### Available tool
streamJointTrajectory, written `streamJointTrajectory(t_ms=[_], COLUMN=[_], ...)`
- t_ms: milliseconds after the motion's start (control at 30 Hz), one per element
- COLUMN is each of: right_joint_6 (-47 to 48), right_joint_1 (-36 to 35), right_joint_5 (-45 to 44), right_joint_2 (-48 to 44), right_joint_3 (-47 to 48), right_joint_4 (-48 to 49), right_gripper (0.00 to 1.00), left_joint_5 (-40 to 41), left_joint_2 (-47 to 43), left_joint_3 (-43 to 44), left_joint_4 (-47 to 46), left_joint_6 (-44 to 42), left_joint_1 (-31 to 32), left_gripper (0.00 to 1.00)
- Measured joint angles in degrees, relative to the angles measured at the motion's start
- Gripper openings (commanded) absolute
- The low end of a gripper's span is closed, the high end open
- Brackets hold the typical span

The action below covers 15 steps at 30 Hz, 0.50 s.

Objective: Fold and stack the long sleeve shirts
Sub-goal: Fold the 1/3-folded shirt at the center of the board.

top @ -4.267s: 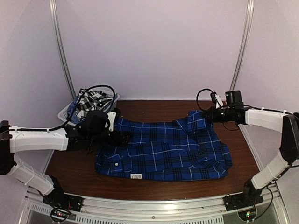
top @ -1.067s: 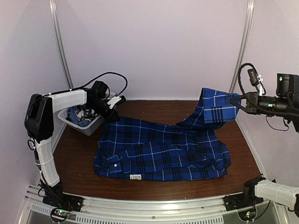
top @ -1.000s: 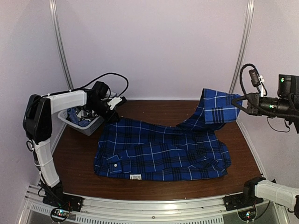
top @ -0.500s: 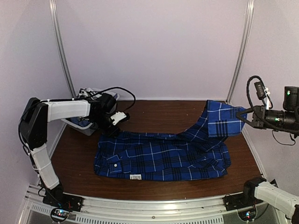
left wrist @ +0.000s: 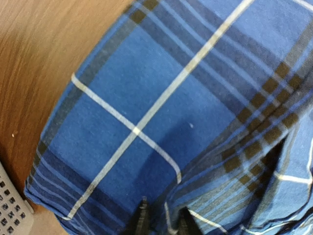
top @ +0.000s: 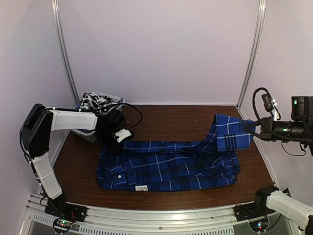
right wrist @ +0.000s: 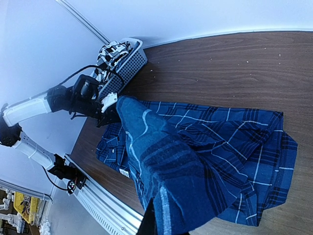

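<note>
The royal blue plaid long sleeve shirt (top: 171, 166) lies flat across the brown table. My left gripper (top: 119, 142) is down on its far left corner. In the left wrist view its fingertips (left wrist: 142, 219) stand slightly open with a low ridge of the blue cloth (left wrist: 161, 98) between them. My right gripper (top: 253, 128) is shut on the shirt's far right part, held up off the table. That part drapes from the right gripper (right wrist: 164, 227) over the rest of the shirt (right wrist: 234, 142). A black-and-white checked shirt (top: 93, 102) lies in the basket.
The white mesh basket (top: 115, 100) stands at the far left corner, right behind my left arm (top: 68, 119), also seen as the basket (right wrist: 128, 63) from the right wrist. Metal frame posts (top: 250, 54) rise at the back corners. A rail (top: 161, 215) runs along the near edge.
The left gripper came down from beside the basket onto the shirt's far left corner and its jaws parted a little. The right gripper sank and drew nearer; the shirt's far edge now lies closer in.
</note>
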<state>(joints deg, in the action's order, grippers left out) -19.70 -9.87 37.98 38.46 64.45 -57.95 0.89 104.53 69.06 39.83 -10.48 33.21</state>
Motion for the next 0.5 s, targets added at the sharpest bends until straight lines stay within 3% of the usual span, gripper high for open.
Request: streamJointTrajectory(t_ms=[300,500], right_joint_6=[0.6,0.9], right_joint_1=[0.0,0.0], right_joint_5=[-0.7,0.9], right_joint_2=[3.7,7.1], right_joint_3=[-2.4,-6.1], right_joint_4=[1.4,6.3], right_gripper=[0.0,0.0], left_joint_5=[0.6,0.4], left_joint_2=[-0.8,-6.3], left_joint_3=[-1.0,-0.8], left_joint_4=[0.8,0.2], left_joint_6=[1.7,2.5], left_joint_1=[1.8,2.0], left_gripper=[0.44,0.59])
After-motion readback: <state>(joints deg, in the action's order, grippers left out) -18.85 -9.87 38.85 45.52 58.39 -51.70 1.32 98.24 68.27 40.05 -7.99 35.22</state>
